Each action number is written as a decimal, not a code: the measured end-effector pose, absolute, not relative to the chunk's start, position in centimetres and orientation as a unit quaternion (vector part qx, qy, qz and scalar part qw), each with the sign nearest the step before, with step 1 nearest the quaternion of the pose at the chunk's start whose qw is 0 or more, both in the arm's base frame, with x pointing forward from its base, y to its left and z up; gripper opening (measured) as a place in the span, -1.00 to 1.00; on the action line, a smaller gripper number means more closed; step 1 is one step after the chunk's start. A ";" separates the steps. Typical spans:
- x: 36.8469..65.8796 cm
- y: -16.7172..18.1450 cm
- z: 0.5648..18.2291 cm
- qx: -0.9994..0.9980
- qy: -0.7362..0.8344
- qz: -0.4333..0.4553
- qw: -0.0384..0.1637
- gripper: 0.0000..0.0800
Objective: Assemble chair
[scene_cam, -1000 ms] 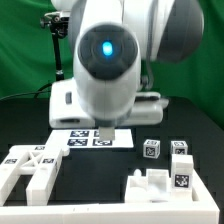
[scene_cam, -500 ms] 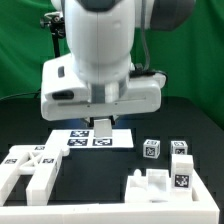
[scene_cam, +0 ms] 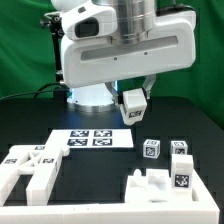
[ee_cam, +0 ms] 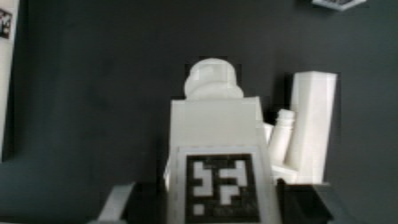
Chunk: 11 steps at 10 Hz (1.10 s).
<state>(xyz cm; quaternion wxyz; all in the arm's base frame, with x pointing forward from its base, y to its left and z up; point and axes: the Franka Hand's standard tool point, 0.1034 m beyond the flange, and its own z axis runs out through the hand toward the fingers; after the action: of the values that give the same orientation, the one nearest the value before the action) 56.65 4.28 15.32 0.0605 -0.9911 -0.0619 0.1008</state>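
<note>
Gripper clamps 1 tagged white chair piece, held high off the black table

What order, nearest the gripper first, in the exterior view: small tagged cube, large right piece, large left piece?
1. small tagged cube, on the table below the gripper.
2. large right piece, the exterior view's lower right.
3. large left piece, the exterior view's lower left.
</note>
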 end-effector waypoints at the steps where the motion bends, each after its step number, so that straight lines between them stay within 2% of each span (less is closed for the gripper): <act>1: 56.9 4.0 15.1 -0.995 -0.059 0.059 0.054 -0.29; 3: 57.9 3.3 14.8 -0.997 -0.052 -0.032 0.041 -0.29; 4: 58.9 3.2 14.1 -0.993 -0.062 -0.094 0.028 -0.29; 6: 60.9 3.2 14.4 -0.984 -0.080 -0.160 0.021 -0.29; 7: 61.8 2.4 15.0 -0.973 -0.085 -0.215 0.003 -0.29; 9: 61.4 1.1 14.7 -0.963 -0.081 -0.258 -0.024 -0.29; 10: 61.7 0.1 14.9 -0.953 -0.080 -0.288 -0.044 -0.29; 11: 61.3 0.7 14.3 -0.957 -0.073 -0.279 -0.035 -0.29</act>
<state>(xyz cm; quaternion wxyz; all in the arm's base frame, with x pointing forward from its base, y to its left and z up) 61.27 0.66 14.29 -0.0350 -0.9570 -0.0728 -0.2788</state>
